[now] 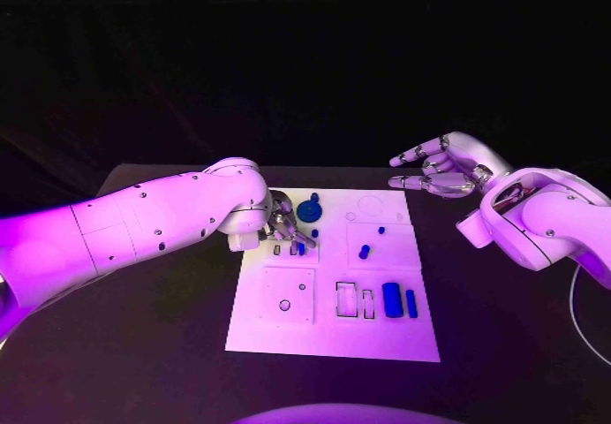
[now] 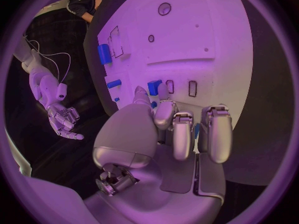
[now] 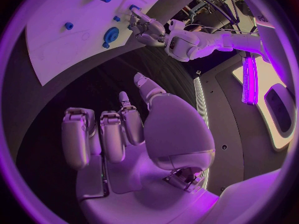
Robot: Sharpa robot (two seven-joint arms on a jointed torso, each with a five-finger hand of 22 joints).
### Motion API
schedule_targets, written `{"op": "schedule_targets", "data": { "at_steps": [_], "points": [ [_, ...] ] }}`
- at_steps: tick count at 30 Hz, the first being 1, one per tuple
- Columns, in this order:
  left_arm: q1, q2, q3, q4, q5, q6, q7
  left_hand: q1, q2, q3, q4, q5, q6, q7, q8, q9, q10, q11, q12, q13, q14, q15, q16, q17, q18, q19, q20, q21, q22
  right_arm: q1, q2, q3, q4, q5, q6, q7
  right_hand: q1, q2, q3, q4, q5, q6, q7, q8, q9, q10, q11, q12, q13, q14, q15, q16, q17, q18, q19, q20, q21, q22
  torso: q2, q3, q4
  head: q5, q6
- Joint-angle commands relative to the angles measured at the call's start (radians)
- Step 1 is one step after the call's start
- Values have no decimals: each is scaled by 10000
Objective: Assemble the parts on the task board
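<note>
The black table carries the task board, a white plate lying flat at its middle with room to spare on every side.

The left hand is low over the board's left half, fingers bent down toward a row of small slots. In the left wrist view its fingertips hang above a small blue part at one of those slots; whether anything is pinched between them cannot be told, so the hand's hold is left undetermined.

The right hand hangs above the table off the board's far right corner — fingers apart, holding nothing, well clear of the work.

Other blue parts lie untouched: a round gear-like piece at the far left, two small pegs mid-board, and two upright blocks near the right.

Judgement: the step in hand appears to be seating the small part in its slot. It should be squared to the outline before any downward press — a tilted entry risks jamming. The board seems unclamped and could slide under a sideways push.
</note>
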Motion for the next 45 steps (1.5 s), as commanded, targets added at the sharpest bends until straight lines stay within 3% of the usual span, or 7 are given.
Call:
{"op": "schedule_targets", "data": {
  "at_steps": [1, 17, 20, 23, 28, 36, 45],
  "points": [
    [5, 34, 1, -9, -49, 110, -1513, 204, 17, 141, -49, -3, -83, -9, 40, 47, 13, -47, 15, 3, 1048, -60, 30, 2629, -116, 728, -48, 56, 1844, -5, 10, 0, 0, -57, 156, -18, 67, 0, -62, -19, 34, 69, 13, 31, 16, -4, -64, 26, 1140, 872, 21, -65, 1974, -20, -66, 13, -67, 174, -3, 5, 1, -1, -19],
    [3, 7, -2, 52, 189, -40, -1451, 2135, 347, 2259, -1193, 171, -495, -105, -227, 128, -127, -158, -172, -86, 1048, -171, 30, 2629, -108, 707, -160, 31, 1825, -8, 25, -3, -17, -57, 257, -71, 71, 28, -75, -6, 72, 79, 11, 27, 14, 7, -68, 41, 1149, 872, 17, -65, 1975, -20, -66, 9, -68, 172, -3, 4, 0, 9, -78],
    [2, -57, -2, 122, 287, -82, -1412, 2131, -27, 3122, -1271, 349, -502, -22, -315, 130, -151, -94, -267, -152, 1048, -111, 30, 2629, -98, 683, -118, -2, 1779, -9, 24, -4, -18, -57, 273, -76, 71, 28, -75, -6, 72, 79, 11, 27, 14, 7, -68, 41, 1149, 872, 17, -65, 1975, -20, -66, 9, -68, 172, -5, 8, 3, 7, -88],
    [0, -172, -1, 240, 347, -204, -1351, 1709, -826, 4607, -1203, 312, -480, 38, -375, 189, -123, -95, -325, -197, 1048, -34, 30, 2629, -91, 672, -79, -25, 1759, -9, 24, -4, -17, -57, 279, -77, 71, 28, -75, -6, 72, 79, 11, 27, 14, 7, -68, 41, 1149, 872, 17, -65, 1975, -20, -66, 9, -68, 172, -3, 8, 9, 2, -96],
    [-1, -497, 4, 548, 331, -690, -1234, 942, -1682, 6868, -1232, 299, -413, 55, -257, 410, -62, -90, -337, -219, 1048, -60, 30, 2629, -88, 672, -48, -40, 1762, -10, 20, -5, -20, -57, 283, -76, 72, 34, -82, -3, 82, 81, 10, 25, 13, -1, -69, 25, 1138, 869, 16, -72, 1964, -16, -74, 8, -76, 156, -5, 18, 23, 8, -115],
    [-41, -852, 6, 930, -199, -1395, -989, 294, -2171, 8174, -1480, 256, -406, 14, -110, 635, 7, -63, -307, -207, 1048, -65, 30, 2629, -95, 690, -54, -28, 1803, -18, 41, -7, -44, -41, 280, -46, 68, 38, -88, 3, 82, 83, 11, 24, 13, -5, -69, 18, 1133, 866, 15, -79, 1950, -13, -80, 7, -82, 142, 1, 25, 25, 69, -128],
    [-302, -1090, 4, 1334, -1008, -2075, -690, 197, -2273, 8400, -1578, 248, -393, 4, -79, 682, 43, -67, -274, -178, 1048, -75, 30, 2629, -109, 719, -58, 9, 1865, -23, 28, -9, -53, -10, 295, -18, 45, 52, -107, 27, 82, 87, 12, 21, 12, -3, -67, 20, 1134, 866, 15, -79, 1951, -13, -81, 6, -83, 140, -12, 17, 46, 100, -165]
  ]
}}
